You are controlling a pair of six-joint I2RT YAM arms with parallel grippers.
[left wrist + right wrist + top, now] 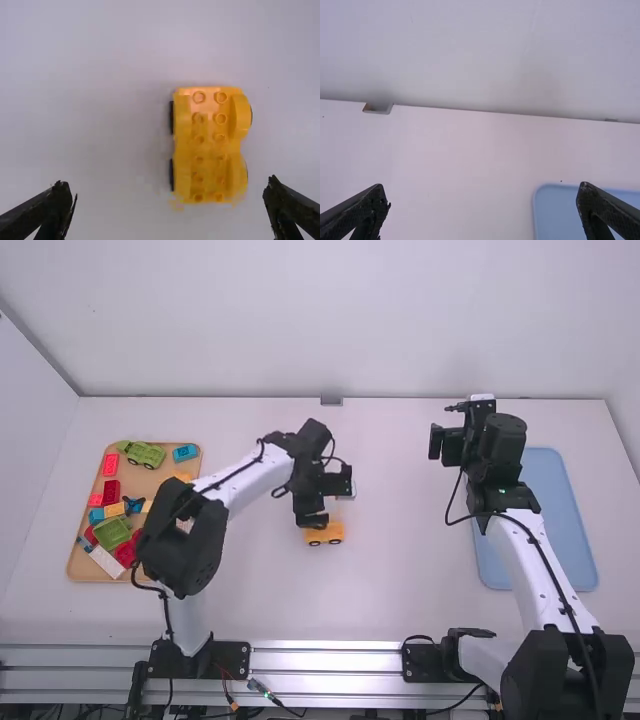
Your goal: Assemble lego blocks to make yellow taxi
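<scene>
White side wall (32, 445) at far left, meeting the white back wall (330, 320) at a grey corner strip (42, 353). Wooden tray (76, 562) on the left of the white table (410, 580): crowded with red, blue, green, yellow and white blocks, green car (143, 453) at its far end, blue block (185, 452) beside that. Left arm leans from its base past the tray toward mid-table; left gripper (328, 502) spread wide, nothing between its fingers. Taxi's yellow base (325, 533) on bare tabletop by that gripper, near the middle; left wrist view gives its studded top, curved fenders, dark wheels. Small grey bracket (331, 400) at the table's far edge. Silvery metal rail (325, 660) along the near edge, cables lying over it. Right gripper (443, 427) up toward the back wall, well apart from the base, fingers parted, empty. Blue tray (570, 520) at right, rounded corners, partly behind the right arm. Pale wall (630, 390) past the table's right edge
</scene>
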